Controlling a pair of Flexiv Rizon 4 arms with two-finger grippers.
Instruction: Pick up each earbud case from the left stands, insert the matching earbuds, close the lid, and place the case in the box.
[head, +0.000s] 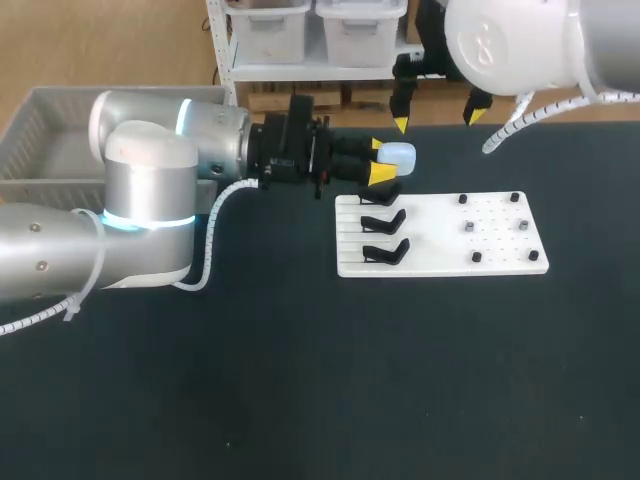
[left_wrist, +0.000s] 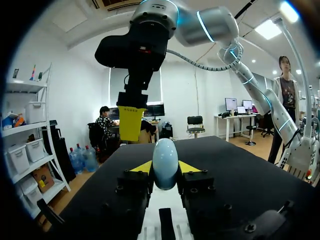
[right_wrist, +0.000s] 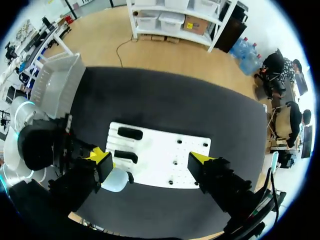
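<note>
One pale-blue egg-shaped case (head: 400, 154) in left gripper (head: 380, 160).

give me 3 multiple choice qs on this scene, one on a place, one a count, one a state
1. Where is the earbud case?
A on the white board
B between the left gripper's fingers
C in the right gripper

2. How many black stands are on the board?
A one
B three
C five

3. The right gripper is
A open, empty
B shut on the case
C shut on a stand

B: both yellow tips press its sides. B: three in a column. A: tips apart, nothing between.
</note>
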